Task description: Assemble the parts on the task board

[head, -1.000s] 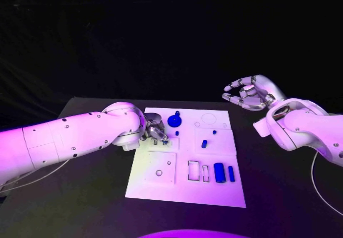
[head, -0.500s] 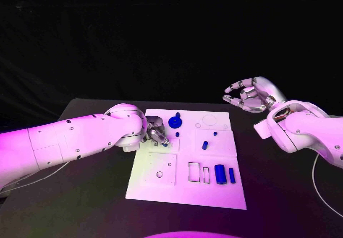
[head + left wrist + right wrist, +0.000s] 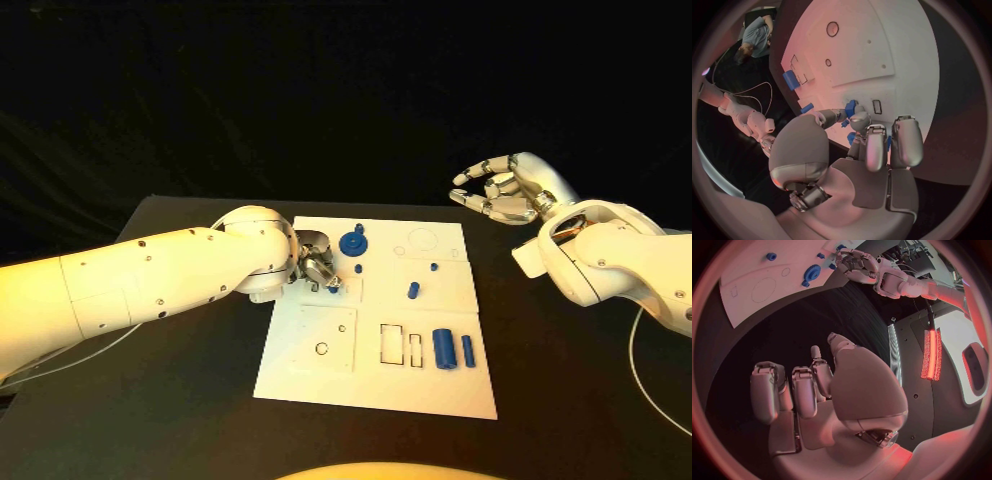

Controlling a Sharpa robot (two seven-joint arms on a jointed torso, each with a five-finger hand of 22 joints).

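The left hand (image 3: 315,268) hovers over the board's (image 3: 378,385) left part, fingers pinching a small blue part (image 3: 851,107) (shape mostly hidden by them). The right hand (image 3: 503,190) hovers past the board's right edge, empty, fingers loosely spread.

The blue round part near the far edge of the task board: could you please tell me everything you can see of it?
The blue round part is a flat disc with a knobbed, gear-like rim, seemingly plastic, plus a small stub at its far side. It lies on the white task board near the far edge, beside a circle outline. Nothing touches it: the left hand works just beside it, its fingers around a smaller blue piece, and the right hand hovers off the board, holding nothing.
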